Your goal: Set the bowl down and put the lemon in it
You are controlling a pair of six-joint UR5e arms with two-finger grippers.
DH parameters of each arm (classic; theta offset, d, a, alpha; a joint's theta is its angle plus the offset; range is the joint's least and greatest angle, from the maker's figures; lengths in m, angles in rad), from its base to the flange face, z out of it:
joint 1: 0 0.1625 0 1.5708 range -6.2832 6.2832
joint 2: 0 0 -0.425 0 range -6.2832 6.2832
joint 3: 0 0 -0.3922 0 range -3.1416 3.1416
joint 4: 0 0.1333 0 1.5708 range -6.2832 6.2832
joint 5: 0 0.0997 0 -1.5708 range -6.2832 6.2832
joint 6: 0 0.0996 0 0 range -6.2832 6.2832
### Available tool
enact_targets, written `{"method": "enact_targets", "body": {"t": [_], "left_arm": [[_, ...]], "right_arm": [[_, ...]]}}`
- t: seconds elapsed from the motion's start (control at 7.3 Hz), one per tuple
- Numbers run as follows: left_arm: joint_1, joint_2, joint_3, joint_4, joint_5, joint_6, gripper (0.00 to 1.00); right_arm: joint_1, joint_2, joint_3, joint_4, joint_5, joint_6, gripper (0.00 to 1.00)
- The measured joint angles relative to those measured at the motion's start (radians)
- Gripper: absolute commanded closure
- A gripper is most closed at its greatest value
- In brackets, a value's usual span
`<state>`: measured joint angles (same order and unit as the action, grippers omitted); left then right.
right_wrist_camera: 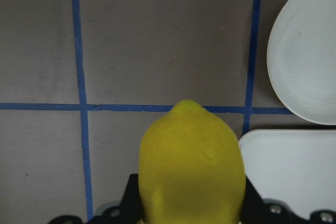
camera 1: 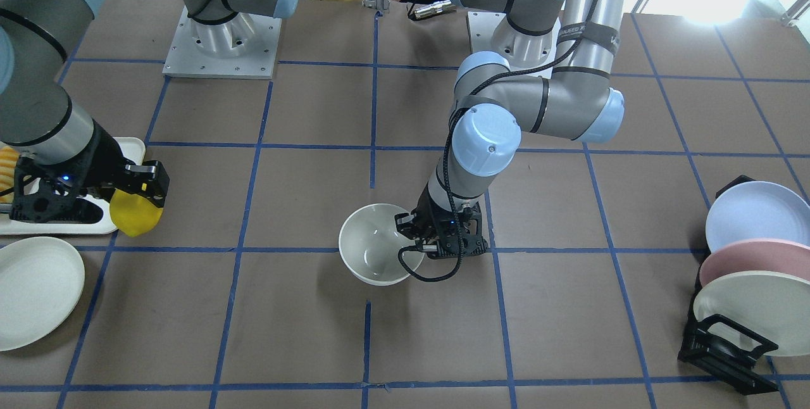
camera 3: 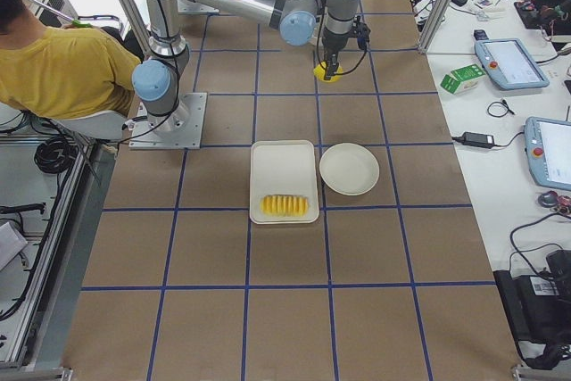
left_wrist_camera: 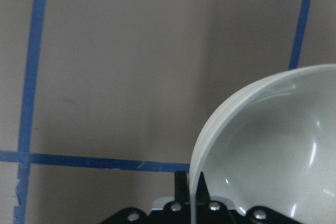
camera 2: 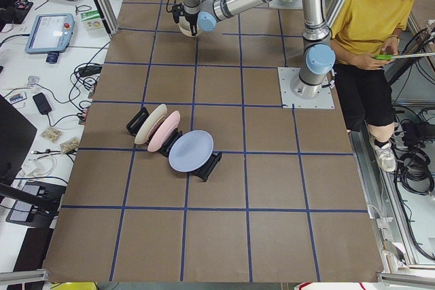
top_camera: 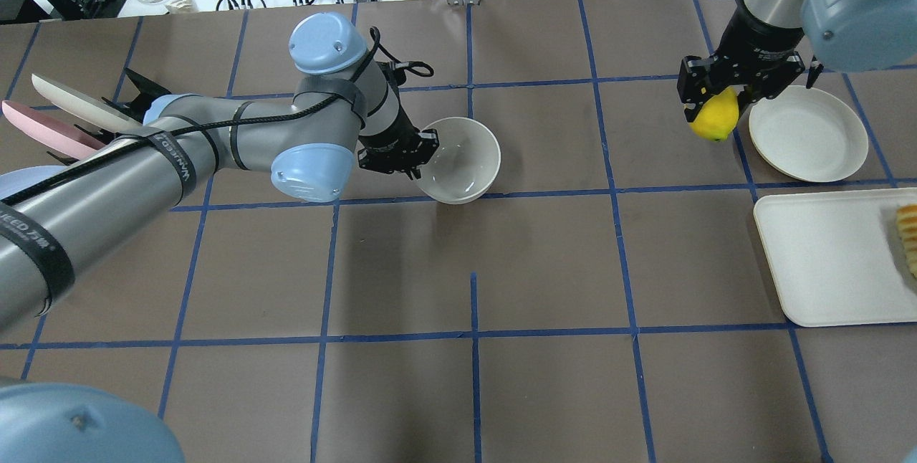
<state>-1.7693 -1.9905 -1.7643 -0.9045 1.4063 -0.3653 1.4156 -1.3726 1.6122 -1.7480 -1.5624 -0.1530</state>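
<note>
The off-white bowl [top_camera: 462,158] is upright near the table's middle, at or just above the surface. My left gripper [top_camera: 423,160] is shut on its rim, one finger inside and one outside. The left wrist view shows the rim [left_wrist_camera: 195,182] pinched between the jaws. In the front view the bowl [camera 1: 373,245] is beside that gripper [camera 1: 411,239]. My right gripper [top_camera: 714,106] is shut on the yellow lemon [top_camera: 714,119] and holds it above the table, apart from and to the right of the bowl. The lemon fills the lower right wrist view [right_wrist_camera: 191,169].
A flat white plate [top_camera: 806,135] lies just right of the lemon. A white tray [top_camera: 824,262] with a yellow-orange ridged bread-like piece lies nearer me on the right. A rack of plates [camera 1: 753,282] stands at the table's left end.
</note>
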Motion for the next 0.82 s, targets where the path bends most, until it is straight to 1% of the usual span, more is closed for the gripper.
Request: {"method": "enact_targets", "body": {"t": [0.14, 0.41, 0.55, 0.68, 0.82], "left_arm": [[-0.011, -0.013, 0.001, 0.012, -0.001, -0.014, 0.0], [-0.007, -0.013, 0.012, 0.046, 0.005, -0.013, 0.0], [0.025, 0.012, 0.03, 0.054, 0.007, 0.006, 0.0], [0.068, 0.055, 0.056, 0.013, 0.008, 0.049, 0.0], [0.109, 0.11, 0.082, -0.089, 0.012, 0.127, 0.0]], "right_arm": [[0.025, 0.0, 0.0, -0.003, 0.011, 0.028, 1.0], [0.069, 0.006, -0.002, -0.014, 0.041, 0.094, 1.0], [0.085, 0.01, -0.004, -0.025, 0.063, 0.122, 1.0], [0.104, 0.015, -0.008, -0.044, 0.093, 0.142, 1.0], [0.135, 0.029, -0.019, -0.063, 0.114, 0.171, 1.0]]}}
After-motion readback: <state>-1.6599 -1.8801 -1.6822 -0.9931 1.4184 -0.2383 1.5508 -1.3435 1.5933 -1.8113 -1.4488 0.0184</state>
